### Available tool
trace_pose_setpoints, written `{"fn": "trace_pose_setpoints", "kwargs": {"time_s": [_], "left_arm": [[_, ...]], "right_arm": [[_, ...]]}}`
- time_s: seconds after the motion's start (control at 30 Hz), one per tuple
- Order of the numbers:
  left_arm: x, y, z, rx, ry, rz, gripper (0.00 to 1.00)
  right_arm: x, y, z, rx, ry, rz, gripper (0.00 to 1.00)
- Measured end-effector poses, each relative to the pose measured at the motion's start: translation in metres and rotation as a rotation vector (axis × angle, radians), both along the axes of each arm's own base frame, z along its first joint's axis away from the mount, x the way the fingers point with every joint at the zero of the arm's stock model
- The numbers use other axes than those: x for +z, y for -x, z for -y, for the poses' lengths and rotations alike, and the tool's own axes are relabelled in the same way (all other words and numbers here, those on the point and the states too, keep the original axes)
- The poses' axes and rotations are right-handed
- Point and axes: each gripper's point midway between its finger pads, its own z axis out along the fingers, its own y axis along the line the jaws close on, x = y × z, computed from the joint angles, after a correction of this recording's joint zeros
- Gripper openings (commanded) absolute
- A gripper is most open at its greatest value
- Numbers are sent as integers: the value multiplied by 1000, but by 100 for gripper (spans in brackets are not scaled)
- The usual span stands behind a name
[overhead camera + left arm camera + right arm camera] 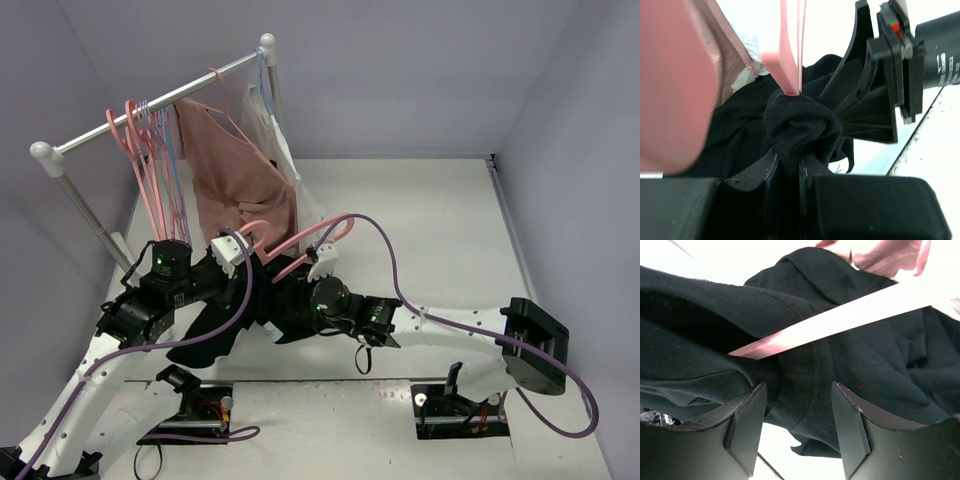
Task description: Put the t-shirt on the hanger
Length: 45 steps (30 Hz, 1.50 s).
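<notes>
The black t-shirt hangs bunched between the two arms above the table. My left gripper is shut on a fold of the t-shirt; its jaws pinch the cloth at the left gripper. One end of the pink hanger pokes into that bunched cloth. In the top view the hanger lies across both grippers. My right gripper stands open. Its fingers sit either side of a seamed edge of the t-shirt, right gripper, without pinching it. An arm of the hanger crosses just above them.
A clothes rail stands at the back left. On it hang spare pink and lilac hangers, a dusty-pink garment and a white garment close behind the grippers. A purple cable loops over the right arm.
</notes>
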Motion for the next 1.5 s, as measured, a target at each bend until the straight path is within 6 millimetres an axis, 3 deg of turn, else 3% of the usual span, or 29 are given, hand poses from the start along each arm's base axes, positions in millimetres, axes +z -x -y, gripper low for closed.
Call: {"fn": "trace_pose_setpoints", "kwargs": {"time_s": [0.3,0.43,0.63,0.77,0.87,1.23,1.5], "left_arm": [[0,-2,-2,9,2,-3,0],[0,-2,-2,10,2,-4,0],[0,-2,-2,9,2,-3,0],[0,-2,-2,9,3,-3,0],[0,-2,-2,10,2,-3,0],[0,-2,-2,10,3,-2,0],[3,2,0,-10,16,3,0]], "right_arm": [[-13,9,-10,16,22,-15,52],[-18,7,-11,3,32,-18,46],[-20,1,-7,-35,46,-2,24],[-18,-2,-3,-52,58,14,16],[-12,-2,2,-51,57,31,1],[4,-1,27,-19,82,107,0],[19,-30,75,-47,65,126,1]]}}
